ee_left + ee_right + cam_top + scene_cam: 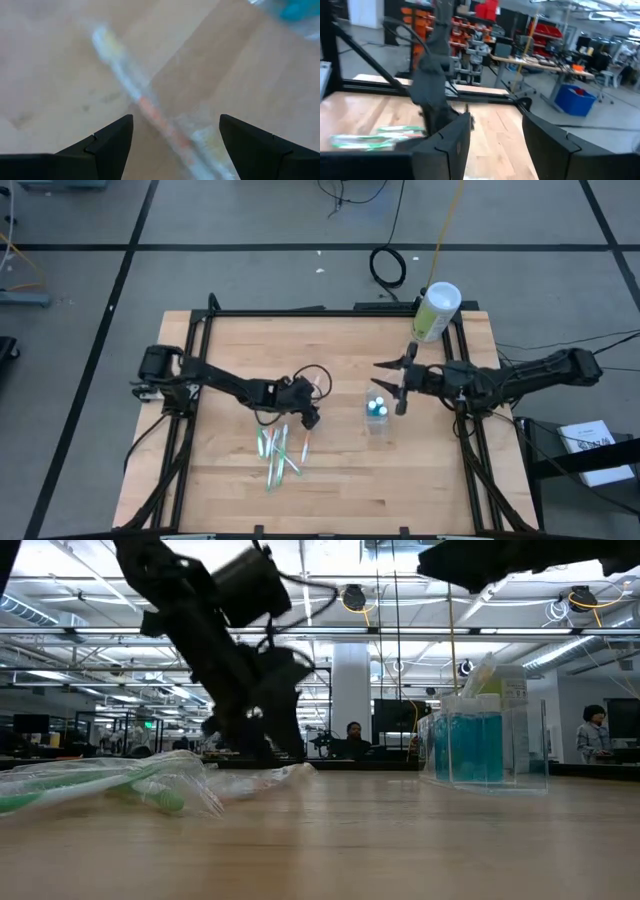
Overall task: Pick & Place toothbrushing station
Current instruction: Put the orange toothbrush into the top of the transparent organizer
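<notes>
A small clear cup (377, 418) stands upright on the wooden table right of centre, with white-topped teal items in it; the low view shows the cup (482, 740) too. Several slim green and white toothbrushes (275, 452) in clear wrappers lie flat near the table's middle. A pink-handled one (150, 107) lies beside them. My left gripper (175, 122) hangs open just over the pink one, pointing steeply down, a finger on either side and apart from it. My right gripper (392, 385) is open and level, raised above the cup's far side, with nothing between its fingers.
A pale-green canister with a white lid (437, 310) stands at the table's far right corner. A black frame (300, 311) runs round the table's edges. Bare wood lies along the near edge. In the low view, people show in the room behind the table.
</notes>
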Controlling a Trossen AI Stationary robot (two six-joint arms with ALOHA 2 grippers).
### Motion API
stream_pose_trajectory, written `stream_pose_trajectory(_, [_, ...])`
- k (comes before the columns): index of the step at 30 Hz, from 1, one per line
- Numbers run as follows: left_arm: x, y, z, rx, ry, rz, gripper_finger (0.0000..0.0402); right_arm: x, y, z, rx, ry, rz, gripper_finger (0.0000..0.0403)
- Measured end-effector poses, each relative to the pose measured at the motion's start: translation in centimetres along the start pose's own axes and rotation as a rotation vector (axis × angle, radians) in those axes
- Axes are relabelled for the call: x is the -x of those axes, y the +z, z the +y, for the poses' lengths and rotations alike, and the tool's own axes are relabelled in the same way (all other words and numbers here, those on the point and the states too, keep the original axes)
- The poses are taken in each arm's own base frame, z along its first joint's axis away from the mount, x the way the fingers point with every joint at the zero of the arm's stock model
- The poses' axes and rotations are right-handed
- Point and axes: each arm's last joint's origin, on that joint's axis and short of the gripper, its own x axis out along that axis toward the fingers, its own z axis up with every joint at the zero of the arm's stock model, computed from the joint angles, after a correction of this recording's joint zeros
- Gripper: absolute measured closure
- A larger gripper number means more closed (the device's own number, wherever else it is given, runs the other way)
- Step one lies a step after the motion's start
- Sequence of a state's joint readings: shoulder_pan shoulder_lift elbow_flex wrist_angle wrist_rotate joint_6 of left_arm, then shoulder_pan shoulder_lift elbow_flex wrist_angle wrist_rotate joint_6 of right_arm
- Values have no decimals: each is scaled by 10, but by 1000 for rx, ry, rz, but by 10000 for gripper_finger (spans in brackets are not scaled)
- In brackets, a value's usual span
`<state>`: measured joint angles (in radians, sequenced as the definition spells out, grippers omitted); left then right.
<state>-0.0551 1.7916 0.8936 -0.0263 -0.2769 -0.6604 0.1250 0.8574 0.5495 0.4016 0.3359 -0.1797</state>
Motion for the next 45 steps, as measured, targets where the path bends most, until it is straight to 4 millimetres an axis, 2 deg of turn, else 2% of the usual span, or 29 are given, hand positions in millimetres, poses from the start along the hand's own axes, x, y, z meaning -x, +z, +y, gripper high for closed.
stream_pose_trajectory(3, [-8,-2,7,51,10,47,103,1,1,4,13,20,-11,232])
stream_pose_trajectory(7, [-6,-2,14,58,26,115,103,2,2,6,19,30,-18,232])
stream_pose_trajectory(14, [18,2,22,-51,84,146,103,2,1,6,26,30,-9,232])
stream_pose_trajectory(17, [33,7,25,-17,127,128,103,2,1,6,27,31,-4,232])
stream_pose_trajectory(22, [47,11,21,82,52,132,103,2,0,6,27,32,-1,232])
stream_pose_trajectory(28, [39,-4,14,142,60,214,103,2,0,6,28,33,6,232])
stream_pose_trajectory(35, [25,-10,20,188,117,255,103,2,0,6,28,33,6,232])
stream_pose_trajectory(45, [27,-18,29,151,194,359,103,2,0,6,27,32,6,232])
